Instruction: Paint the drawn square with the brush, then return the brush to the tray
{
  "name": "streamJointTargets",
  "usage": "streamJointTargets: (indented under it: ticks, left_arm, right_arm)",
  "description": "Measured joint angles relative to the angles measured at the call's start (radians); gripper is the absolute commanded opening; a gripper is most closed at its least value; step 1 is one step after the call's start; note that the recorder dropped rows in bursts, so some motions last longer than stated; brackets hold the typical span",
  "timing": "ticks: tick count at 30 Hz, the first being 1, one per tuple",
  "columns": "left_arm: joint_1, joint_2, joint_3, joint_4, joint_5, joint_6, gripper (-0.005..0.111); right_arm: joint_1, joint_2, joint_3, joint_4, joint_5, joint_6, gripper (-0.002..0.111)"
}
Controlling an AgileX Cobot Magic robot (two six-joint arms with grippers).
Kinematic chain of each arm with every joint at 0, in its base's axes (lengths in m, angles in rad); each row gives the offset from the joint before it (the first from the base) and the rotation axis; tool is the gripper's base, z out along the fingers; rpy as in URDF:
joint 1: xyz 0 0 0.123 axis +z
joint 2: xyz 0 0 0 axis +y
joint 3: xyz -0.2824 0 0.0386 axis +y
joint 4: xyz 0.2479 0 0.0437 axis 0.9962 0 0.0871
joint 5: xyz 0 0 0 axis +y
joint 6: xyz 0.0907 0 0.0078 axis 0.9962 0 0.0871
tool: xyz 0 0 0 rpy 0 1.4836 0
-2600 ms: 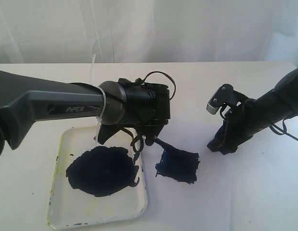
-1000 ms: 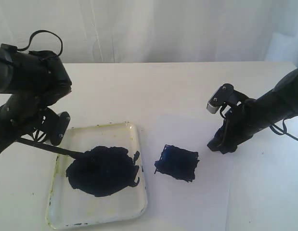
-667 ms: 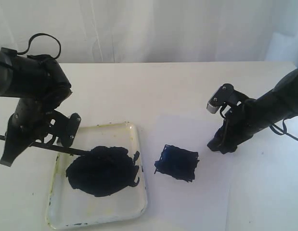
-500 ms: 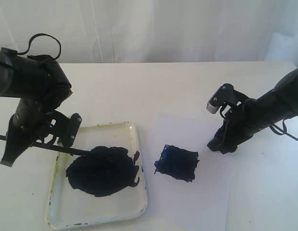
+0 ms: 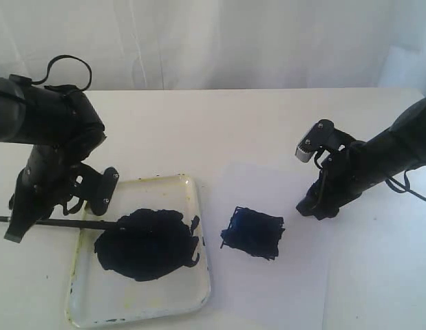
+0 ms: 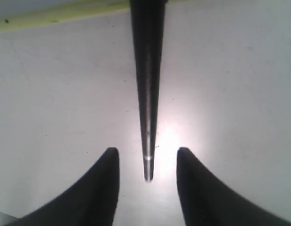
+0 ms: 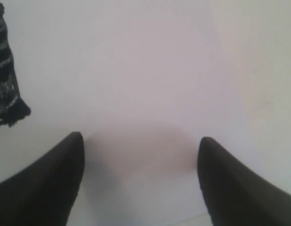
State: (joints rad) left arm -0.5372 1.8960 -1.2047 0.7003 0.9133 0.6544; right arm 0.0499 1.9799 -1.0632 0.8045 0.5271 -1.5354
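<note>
The brush (image 5: 61, 223) is now lying across the rim of the tray (image 5: 137, 311), tip in the paint puddle (image 5: 147, 244), as the left gripper (image 5: 61, 210) is spreading off it; beyond, the drawn square (image 5: 254, 232) is sitting painted and the right gripper (image 7: 140, 141), spread, is holding the paper down, so the return is looking done.

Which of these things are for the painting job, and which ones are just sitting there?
For the job: the brush, its tip in the paint; the tray; the drawn square, painted dark; the left gripper, open around the brush; the right gripper, open, holding the paper down.
Just there: the white curtain; the table.
</note>
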Motion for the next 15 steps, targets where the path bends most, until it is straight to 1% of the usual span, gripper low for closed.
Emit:
streamJointTargets:
  ticks: [2,9,15]
  left_arm:
    - [0.000,0.000,0.000,0.000,-0.001,0.000,0.052]
    - [0.000,-0.003,0.000,0.007,-0.001,0.000,0.052]
    - [0.000,-0.060,0.000,0.022,-0.001,-0.014,0.052]
  right_arm:
    - [0.000,0.000,0.000,0.000,0.000,0.000,0.064]
    - [0.000,0.000,0.000,0.000,0.000,0.000,0.064]
    - [0.000,-0.022,0.000,-0.024,-0.032,0.000,0.064]
